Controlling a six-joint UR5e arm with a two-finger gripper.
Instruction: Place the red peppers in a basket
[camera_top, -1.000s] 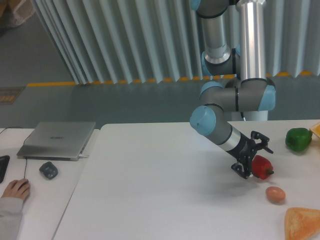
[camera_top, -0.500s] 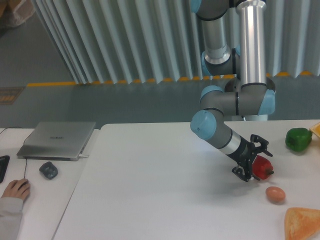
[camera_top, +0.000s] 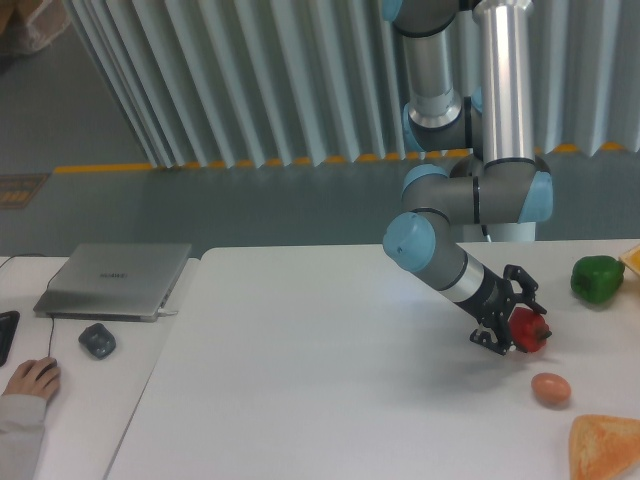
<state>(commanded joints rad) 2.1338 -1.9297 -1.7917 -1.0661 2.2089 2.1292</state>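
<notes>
The red pepper (camera_top: 529, 331) is small and glossy, at the right of the white table (camera_top: 320, 370). My gripper (camera_top: 517, 320) reaches down to it from the left, with its black fingers on either side of the pepper. The frame does not show whether the fingers press on it. The pepper seems slightly above the table surface. No basket is in view.
A green bell pepper (camera_top: 597, 278) lies at the far right. A brown egg (camera_top: 550, 389) lies just below the red pepper. An orange cloth-like thing (camera_top: 606, 449) is at the bottom right corner. A laptop (camera_top: 115, 280), a mouse (camera_top: 97, 340) and a person's hand (camera_top: 30, 378) are at the left.
The gripper and the red pepper have moved slightly up and to the right, farther from the egg.
</notes>
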